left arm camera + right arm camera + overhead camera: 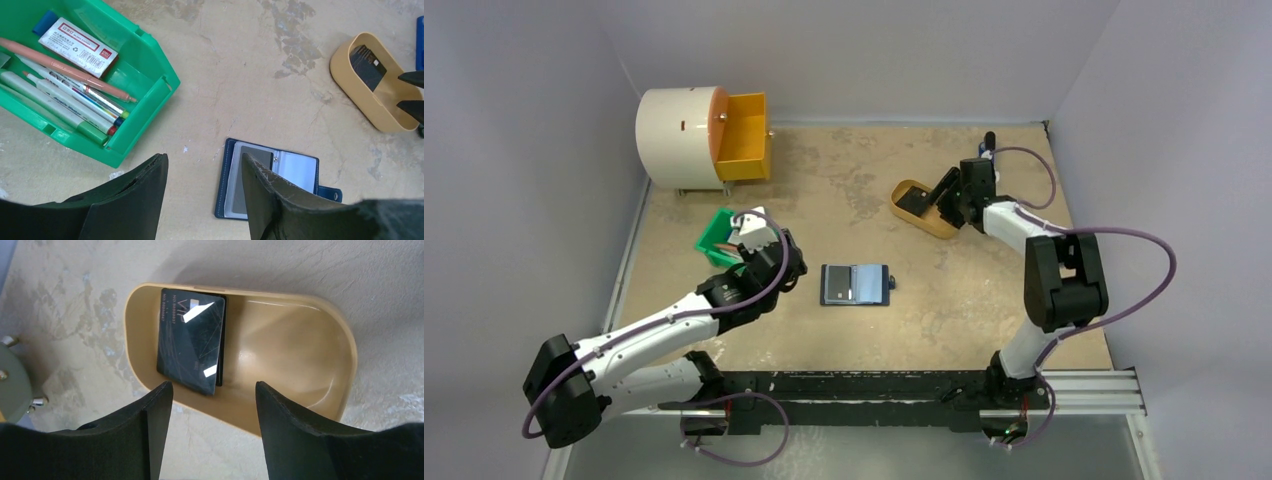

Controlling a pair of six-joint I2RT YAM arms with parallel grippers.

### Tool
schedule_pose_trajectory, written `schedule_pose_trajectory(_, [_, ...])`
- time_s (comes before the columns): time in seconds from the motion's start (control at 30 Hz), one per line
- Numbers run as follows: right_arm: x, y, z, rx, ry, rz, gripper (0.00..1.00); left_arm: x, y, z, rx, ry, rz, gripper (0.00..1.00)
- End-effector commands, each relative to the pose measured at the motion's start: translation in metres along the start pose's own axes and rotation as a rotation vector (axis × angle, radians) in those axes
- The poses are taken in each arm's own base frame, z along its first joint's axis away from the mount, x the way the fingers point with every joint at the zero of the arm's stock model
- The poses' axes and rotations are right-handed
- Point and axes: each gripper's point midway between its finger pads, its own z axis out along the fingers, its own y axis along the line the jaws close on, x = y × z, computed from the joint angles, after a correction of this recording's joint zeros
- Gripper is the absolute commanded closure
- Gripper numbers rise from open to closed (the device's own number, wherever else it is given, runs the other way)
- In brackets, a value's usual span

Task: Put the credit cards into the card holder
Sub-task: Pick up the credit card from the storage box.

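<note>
Mustard-yellow oval tray at the far right of the table, with a small pile of dark, shiny credit cards lying flat in one end. Right under the right gripper, so much nearer to that arm than to the other one. From the right wrist: cards just ahead of the fingertips and a little to the left of the gap, long side pointing away, short side across the gap. Jaws there wide open, holding nothing and touching nothing, up over the near rim of the tray. Likely next: a dip down and forward, a bit to the left, to pinch the top card by its long edges. Tricky, most likely, with the card so flat on the pile. Navy-blue card holder in the middle of the table, open flat, clear pockets up, long side running left to right, snap tab at the right end. Something grey in its left pocket, maybe a card. Well apart from the tray. Closest to the left gripper, just beside it on its right. Jaws there open too, and empty. One finger in front of a corner of the card holder in the left wrist view; not touching it, well above. Green bin of pens just on the other side of that gripper.
</note>
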Motion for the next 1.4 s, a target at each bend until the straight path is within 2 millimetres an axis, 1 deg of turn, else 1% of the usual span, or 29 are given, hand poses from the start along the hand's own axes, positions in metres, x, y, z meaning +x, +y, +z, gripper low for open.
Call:
schedule_pose_trajectory(0.0, [-0.021, 0.018, 0.009, -0.041, -0.059, 0.019, 0.37, -0.005, -0.007, 0.002, 0.012, -0.009, -0.008, 0.45])
schedule_pose_trajectory(0.27, [-0.016, 0.015, 0.035, -0.026, -0.031, 0.027, 0.41, -0.004, -0.010, 0.005, 0.013, -0.002, -0.005, 0.46])
schedule_pose_trajectory(0.47, [-0.014, 0.019, 0.044, -0.041, -0.010, 0.030, 0.44, -0.002, -0.010, 0.006, 0.011, 0.001, -0.002, 0.48])
schedule_pose_trajectory(0.63, [-0.010, 0.019, 0.050, -0.048, 0.008, 0.032, 0.52, -0.001, -0.009, 0.006, 0.009, 0.003, -0.003, 0.48])
schedule_pose_trajectory(0.93, [-0.005, 0.015, 0.052, -0.041, 0.021, 0.031, 0.65, 0.004, -0.007, 0.007, 0.007, 0.014, -0.002, 0.49])
schedule_pose_trajectory(1.03, [-0.006, 0.015, 0.049, -0.045, 0.016, 0.032, 0.69, 0.005, -0.008, 0.007, 0.008, 0.017, -0.005, 0.50])
schedule_pose_trajectory(1.2, [-0.006, 0.009, 0.045, -0.037, 0.003, 0.036, 0.75, 0.005, -0.008, 0.007, 0.010, 0.019, -0.007, 0.50])
schedule_pose_trajectory(1.37, [-0.008, 0.006, 0.040, -0.035, -0.003, 0.041, 0.78, 0.007, -0.007, 0.007, 0.009, 0.024, -0.010, 0.50])
